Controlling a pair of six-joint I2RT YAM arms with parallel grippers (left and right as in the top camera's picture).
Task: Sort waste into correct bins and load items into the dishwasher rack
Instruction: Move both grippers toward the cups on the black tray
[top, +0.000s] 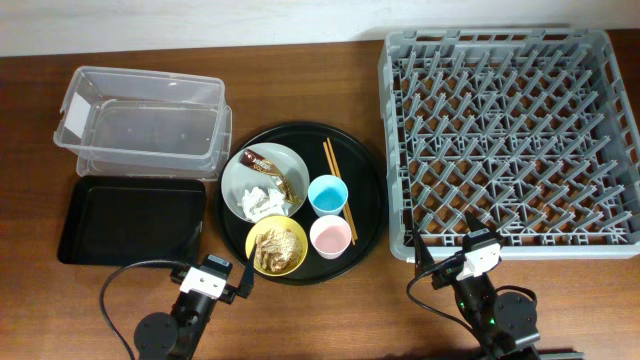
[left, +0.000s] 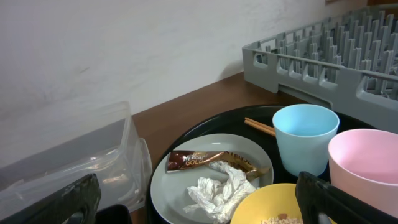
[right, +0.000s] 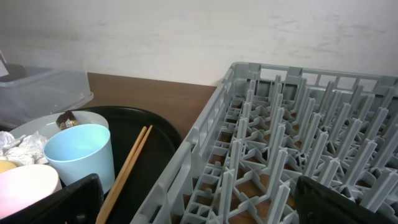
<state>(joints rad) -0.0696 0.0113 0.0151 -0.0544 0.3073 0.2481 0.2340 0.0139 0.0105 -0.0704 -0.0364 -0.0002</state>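
I see my left gripper (top: 213, 275) spread empty near yellow bowl (top: 277, 245), right gripper (top: 478, 248) spread empty at dishwasher rack (top: 500, 38) edge

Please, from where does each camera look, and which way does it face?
Overhead: above the table, looking straight down on the clear tub, round black tray and dishwasher rack; left gripper and right gripper show at the bottom edge.
Left wrist: low at the tray's near edge, facing the wall across the grey plate; its open fingers fill the lower corners.
Right wrist: low, facing the wall along the rack's side; open fingers in the lower corners.
Both wrist views share the blue cup and chopsticks.
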